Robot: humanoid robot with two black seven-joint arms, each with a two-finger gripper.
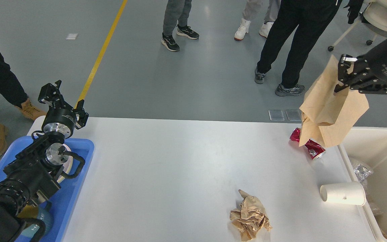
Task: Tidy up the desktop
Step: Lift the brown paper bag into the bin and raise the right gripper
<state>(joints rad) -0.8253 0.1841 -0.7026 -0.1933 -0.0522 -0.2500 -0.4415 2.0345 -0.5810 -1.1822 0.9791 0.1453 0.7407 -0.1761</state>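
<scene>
The white desktop (180, 168) fills the lower view. My right gripper (343, 75) is shut on a brown paper bag (331, 107) and holds it high in the air above the desktop's far right corner. Under the bag lies a crushed red can (311, 146), partly hidden by it. A crumpled brown paper ball (250, 215) lies near the front edge. A white paper cup (343, 194) lies on its side at the right edge. My left gripper (62, 95) is open and empty above the desktop's far left corner.
A blue tray (82, 158) with a white item sits at the left under my left arm. A cream plastic bin (385, 148) with some trash stands beside the right edge. Several people stand on the floor beyond the table.
</scene>
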